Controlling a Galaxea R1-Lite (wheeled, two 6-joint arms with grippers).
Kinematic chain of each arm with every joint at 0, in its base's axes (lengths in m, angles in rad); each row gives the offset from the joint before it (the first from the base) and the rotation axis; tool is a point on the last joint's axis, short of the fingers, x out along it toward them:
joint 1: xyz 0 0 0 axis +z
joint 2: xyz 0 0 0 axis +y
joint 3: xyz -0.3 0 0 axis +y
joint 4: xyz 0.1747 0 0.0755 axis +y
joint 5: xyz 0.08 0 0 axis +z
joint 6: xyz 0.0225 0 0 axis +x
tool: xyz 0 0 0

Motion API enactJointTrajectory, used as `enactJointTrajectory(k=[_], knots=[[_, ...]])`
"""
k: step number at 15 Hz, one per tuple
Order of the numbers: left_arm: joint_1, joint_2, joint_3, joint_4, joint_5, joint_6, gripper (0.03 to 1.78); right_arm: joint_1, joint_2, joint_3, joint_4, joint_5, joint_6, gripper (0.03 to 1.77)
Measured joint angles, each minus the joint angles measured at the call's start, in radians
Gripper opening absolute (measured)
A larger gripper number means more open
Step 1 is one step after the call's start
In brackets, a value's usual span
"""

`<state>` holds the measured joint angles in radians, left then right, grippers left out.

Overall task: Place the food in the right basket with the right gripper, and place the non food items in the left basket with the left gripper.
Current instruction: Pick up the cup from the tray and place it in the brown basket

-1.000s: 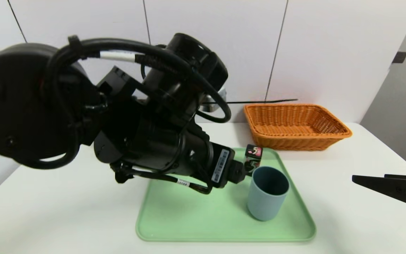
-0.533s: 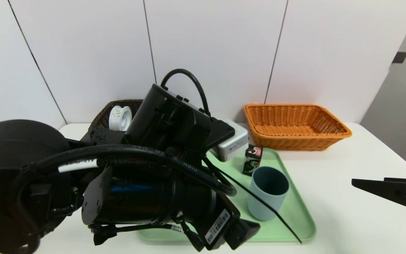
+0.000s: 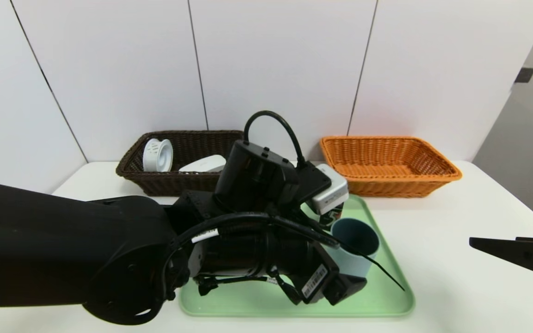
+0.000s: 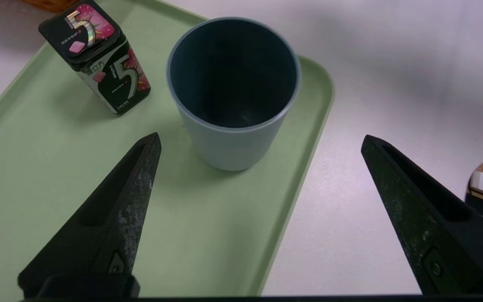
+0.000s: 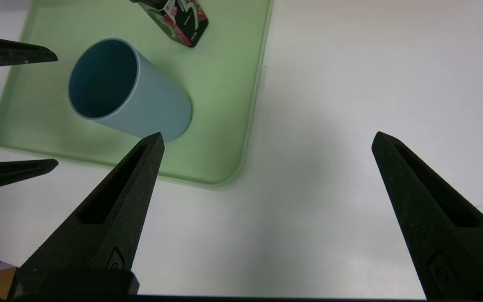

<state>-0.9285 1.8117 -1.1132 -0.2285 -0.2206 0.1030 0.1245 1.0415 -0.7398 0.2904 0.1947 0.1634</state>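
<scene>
A blue-grey cup (image 4: 233,92) stands upright on the green tray (image 4: 36,167), with a black gum box marked "5" (image 4: 99,63) just beyond it. My left gripper (image 4: 261,137) hangs open and empty low over the tray's front right part, its tips just short of the cup and apart from it. In the head view the left wrist hides most of the gum box and part of the cup (image 3: 356,236). My right gripper (image 5: 267,135) is open and empty above bare table to the right of the tray (image 5: 224,105). The cup (image 5: 128,92) and gum box (image 5: 180,19) lie off to its side.
The dark brown left basket (image 3: 132,166) at the back holds a white round part (image 3: 158,155) and a white flat object (image 3: 201,164). The orange right basket (image 3: 387,185) at the back right has nothing in it. The left arm fills the foreground.
The left arm has swung down and forward, uncovering the brown basket, and its open gripper now sits low by the cup. The right gripper has barely shifted.
</scene>
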Motion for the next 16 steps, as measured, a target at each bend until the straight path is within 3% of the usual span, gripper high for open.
enactJointTrajectory(k=[3,6,10,16], knots=[[0.050,0.042,0.003,-0.009,-0.089,0.034,1.69,-0.001,-0.012,0.003,0.021,-0.005,-0.002,1.71],[0.060,0.087,0.006,-0.079,-0.094,0.036,1.69,-0.001,-0.016,0.002,0.023,-0.005,-0.001,1.71],[0.061,0.177,0.008,-0.303,-0.100,0.034,1.69,-0.001,-0.018,0.009,0.026,-0.006,-0.001,1.71],[0.034,0.261,-0.040,-0.338,-0.101,0.030,1.69,-0.001,-0.018,0.012,0.033,-0.008,-0.002,1.71]])
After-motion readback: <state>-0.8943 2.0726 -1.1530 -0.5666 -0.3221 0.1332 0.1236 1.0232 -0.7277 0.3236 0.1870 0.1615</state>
